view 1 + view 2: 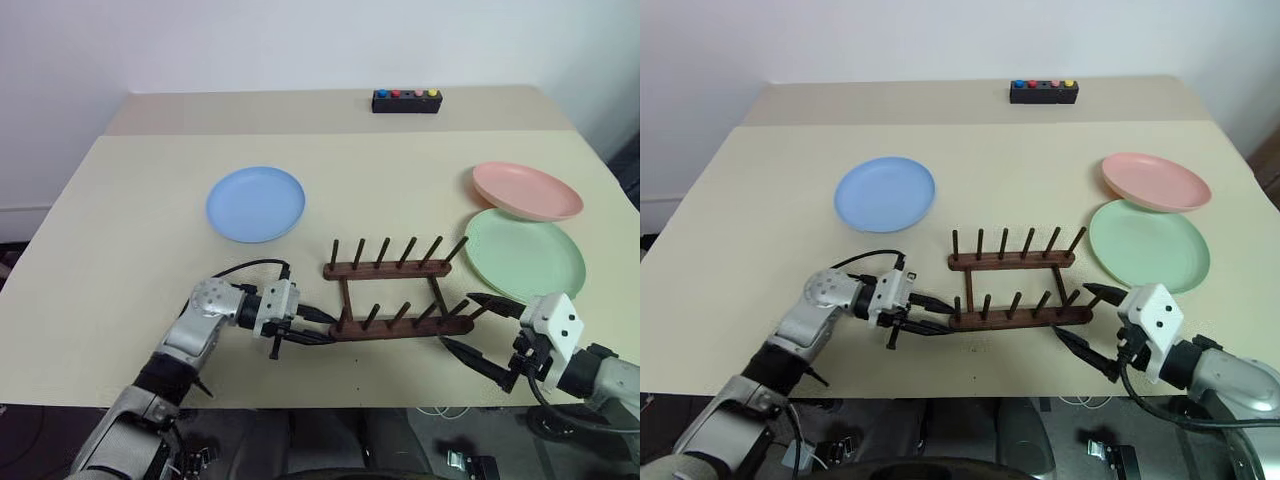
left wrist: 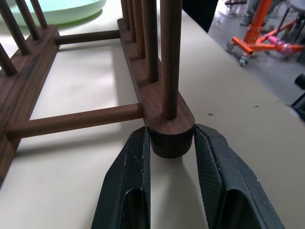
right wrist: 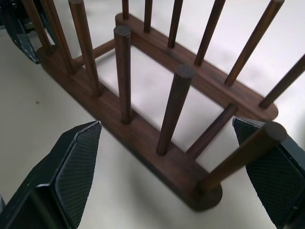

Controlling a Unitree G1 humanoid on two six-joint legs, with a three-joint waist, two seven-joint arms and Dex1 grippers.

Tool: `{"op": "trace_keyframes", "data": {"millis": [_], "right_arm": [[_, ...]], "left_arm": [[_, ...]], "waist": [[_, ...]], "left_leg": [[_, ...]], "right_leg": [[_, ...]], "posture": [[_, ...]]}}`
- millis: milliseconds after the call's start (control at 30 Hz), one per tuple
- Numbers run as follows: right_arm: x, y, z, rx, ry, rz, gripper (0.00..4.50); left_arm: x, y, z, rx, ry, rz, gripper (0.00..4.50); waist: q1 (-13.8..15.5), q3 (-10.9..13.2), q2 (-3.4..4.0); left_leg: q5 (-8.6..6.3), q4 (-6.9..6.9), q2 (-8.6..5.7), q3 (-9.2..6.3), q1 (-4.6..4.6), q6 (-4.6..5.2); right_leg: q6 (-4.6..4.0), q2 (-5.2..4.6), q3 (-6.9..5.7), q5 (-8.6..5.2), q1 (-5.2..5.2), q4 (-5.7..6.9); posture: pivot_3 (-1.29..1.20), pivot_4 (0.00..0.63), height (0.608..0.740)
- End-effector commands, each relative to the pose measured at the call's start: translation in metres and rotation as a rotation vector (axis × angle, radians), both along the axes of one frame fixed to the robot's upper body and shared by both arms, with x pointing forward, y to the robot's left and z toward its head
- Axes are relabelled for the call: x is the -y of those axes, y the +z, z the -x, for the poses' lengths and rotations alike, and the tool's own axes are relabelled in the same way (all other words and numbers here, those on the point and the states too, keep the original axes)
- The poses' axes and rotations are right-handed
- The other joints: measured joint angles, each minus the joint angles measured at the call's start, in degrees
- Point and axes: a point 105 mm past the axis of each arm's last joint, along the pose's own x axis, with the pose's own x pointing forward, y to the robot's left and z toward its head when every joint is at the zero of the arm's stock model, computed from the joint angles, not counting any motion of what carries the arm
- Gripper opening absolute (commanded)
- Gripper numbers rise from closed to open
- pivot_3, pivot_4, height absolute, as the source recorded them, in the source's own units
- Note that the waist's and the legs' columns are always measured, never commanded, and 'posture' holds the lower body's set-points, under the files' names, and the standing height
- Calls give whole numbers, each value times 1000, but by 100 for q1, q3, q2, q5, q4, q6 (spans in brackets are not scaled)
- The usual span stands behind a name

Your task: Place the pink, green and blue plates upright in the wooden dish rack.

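Rack: we've got the wooden dish rack [image 1: 395,292] sitting near the front edge of the desk [image 1: 120,230], two rails of pegs, not one plate in it.
Left end effector: our left end effector [image 1: 322,327] is at the rack's left end, and in the left wrist view its two fingers [image 2: 126,181] sit on either side of the rounded end of the near rail, pressed close against it, so we call that a grasp on the rack.
Right end effector: our right end effector [image 1: 478,330] is at the rack's right end with its fingers [image 3: 76,167] spread wide, the rail's end between them in the right wrist view and neither finger touching the wood. Released, nothing held.
Blue plate: the blue plate [image 1: 256,203] lies flat on the desk, behind the rack and off to its left, well apart from it.
Green plate: the green plate [image 1: 525,253] lies flat just behind and to the right of the rack, close to the right-hand pegs.
Pink plate: the pink plate [image 1: 527,190] is behind the green one, its front rim resting over the green plate's far edge.
Box: a black box with coloured buttons [image 1: 407,100] sits at the far side of the desk, well away from everything.
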Motion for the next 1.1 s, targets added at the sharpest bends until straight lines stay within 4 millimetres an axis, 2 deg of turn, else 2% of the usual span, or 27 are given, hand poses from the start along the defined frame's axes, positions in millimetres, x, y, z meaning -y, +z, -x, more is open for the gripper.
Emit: {"op": "trace_keyframes", "data": {"millis": [33, 300, 500, 700, 1100], "right_arm": [[-1, 12, 5, 53, 0, 6, 4500], [4, 13, 10, 52, -26, 16, 4500], [25, 19, 9, 66, -87, 67, 4500], [48, 25, 13, 64, -132, 105, 4500], [48, 24, 12, 60, -127, 98, 4500]], "left_arm": [[5, 8, -15, 69, 50, 37, 704], [19, 3, -23, 66, 51, 56, 704], [28, 2, -21, 60, 43, 78, 704], [25, 0, -16, 37, 49, 84, 704], [25, 1, -8, 14, 59, 91, 704]], "waist": [[-7, 0, 0], [2, -1, 1], [15, -2, 3], [0, -1, 2], [-5, -2, 3]], "left_leg": [[0, 0, 0, 0, 0, 0], [-1, 0, 0, 0, 2, 1], [-1, 5, -5, -1, 1, 2], [-2, 4, -4, -2, 2, 3], [-2, 1, -3, -1, 1, 3]], "right_leg": [[0, 0, 0, 0, 0, 0], [1, 1, 1, 0, 0, 1], [3, -3, 1, -1, 6, 0], [4, -3, 0, -1, 5, 1], [3, -2, 1, -1, 2, 0]], "posture": [[0, 150, 740], [0, 150, 740], [0, 150, 740], [0, 150, 740], [0, 150, 740]]}}
